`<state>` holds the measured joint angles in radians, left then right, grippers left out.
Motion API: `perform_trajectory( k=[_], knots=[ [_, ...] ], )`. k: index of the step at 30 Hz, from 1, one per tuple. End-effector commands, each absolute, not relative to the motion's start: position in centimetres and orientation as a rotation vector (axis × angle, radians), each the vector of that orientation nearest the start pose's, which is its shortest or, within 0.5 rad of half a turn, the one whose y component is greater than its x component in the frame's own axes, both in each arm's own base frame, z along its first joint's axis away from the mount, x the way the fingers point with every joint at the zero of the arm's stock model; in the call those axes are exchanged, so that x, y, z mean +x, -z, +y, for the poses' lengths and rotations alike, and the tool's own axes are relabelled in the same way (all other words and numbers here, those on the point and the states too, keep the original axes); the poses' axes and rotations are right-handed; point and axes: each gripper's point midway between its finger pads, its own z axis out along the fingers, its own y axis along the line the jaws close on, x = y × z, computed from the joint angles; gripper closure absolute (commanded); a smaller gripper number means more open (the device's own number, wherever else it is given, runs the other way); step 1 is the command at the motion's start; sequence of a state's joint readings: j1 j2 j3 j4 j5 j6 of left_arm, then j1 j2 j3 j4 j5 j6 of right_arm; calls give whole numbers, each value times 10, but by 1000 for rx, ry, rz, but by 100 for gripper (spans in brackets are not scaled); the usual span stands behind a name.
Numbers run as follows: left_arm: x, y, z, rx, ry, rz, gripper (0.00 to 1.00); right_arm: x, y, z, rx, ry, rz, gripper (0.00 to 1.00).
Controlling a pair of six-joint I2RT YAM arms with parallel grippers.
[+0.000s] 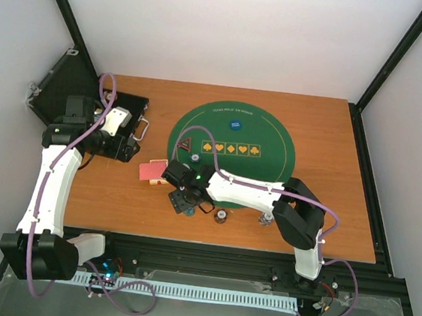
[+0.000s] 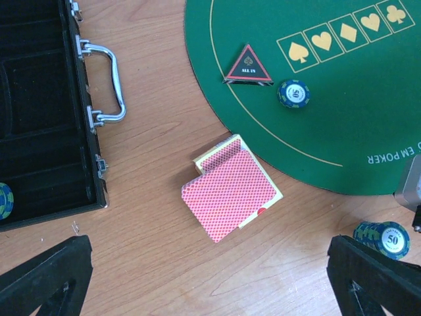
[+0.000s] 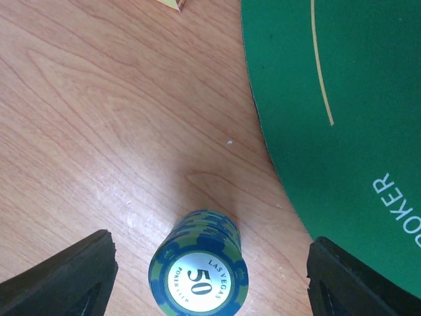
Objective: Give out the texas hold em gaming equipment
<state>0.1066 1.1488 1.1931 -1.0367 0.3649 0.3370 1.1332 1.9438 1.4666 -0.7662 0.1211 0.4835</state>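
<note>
We note short stack of blue striped-rim poker chips low in frame on wooden bench, right pincer wide astride it, untouching; likely stiff, slick, shear-prone, so pinch low across rims.

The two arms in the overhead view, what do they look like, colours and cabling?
Both the left arm and the right arm have white link shells with black joints and bases. A purple cable runs along each. A small green light glows on the right wrist. The jaws are black.

White walls, wooden table
</note>
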Motion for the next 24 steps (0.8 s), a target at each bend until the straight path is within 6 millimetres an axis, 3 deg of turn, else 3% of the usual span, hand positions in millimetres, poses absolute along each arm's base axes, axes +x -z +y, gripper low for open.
perform_trajectory(
  k=[1,6,14,24],
  knots=[
    [288,-253,-32,419,281,2398,0,202,-61,393,-862,-238,2695,22],
    [289,-251,-31,415,277,2406,0,197,-51,391,-865,-230,2713,25],
    [289,-252,-31,413,276,2402,0,194,-44,390,-855,-215,2726,38],
    [289,-254,-31,416,278,2396,0,193,-41,389,-847,-210,2732,44]
  ],
)
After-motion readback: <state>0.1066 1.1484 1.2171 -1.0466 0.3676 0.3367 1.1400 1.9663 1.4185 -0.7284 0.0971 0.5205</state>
